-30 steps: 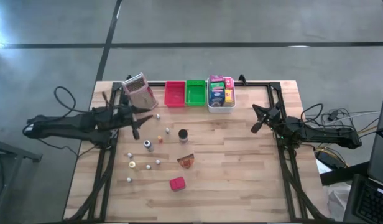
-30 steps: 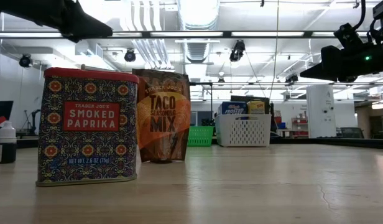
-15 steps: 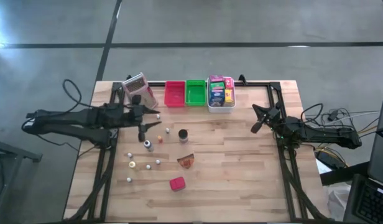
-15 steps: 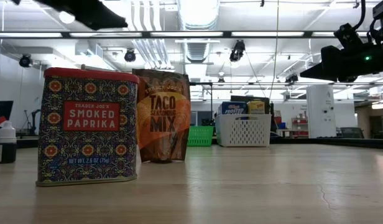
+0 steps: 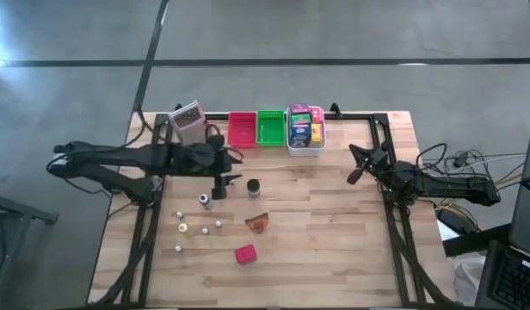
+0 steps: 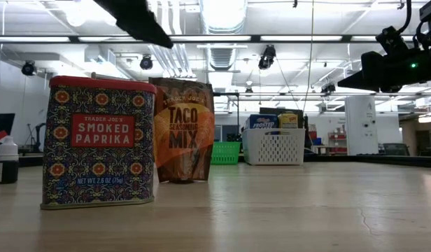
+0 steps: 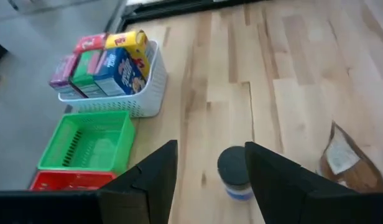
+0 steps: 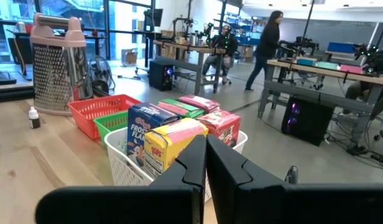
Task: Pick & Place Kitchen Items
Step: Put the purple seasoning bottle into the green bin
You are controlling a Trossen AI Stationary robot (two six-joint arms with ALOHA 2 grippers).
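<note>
L gripper (image 7: pixel 207 177), jaws open, moves toward the dark-lidded jar (image 7: pixel 234 172) mid-counter near the taco mix pouch (image 7: pixel 348 163), so approach step, next: move further right to the jar while going down and close w/o knocking nearby small bottles (image 5: pixel 206 201); R gripper (image 5: pixel 354 175), jaws closed, waits by the white basket (image 5: pixel 305 148), open room there.
</note>
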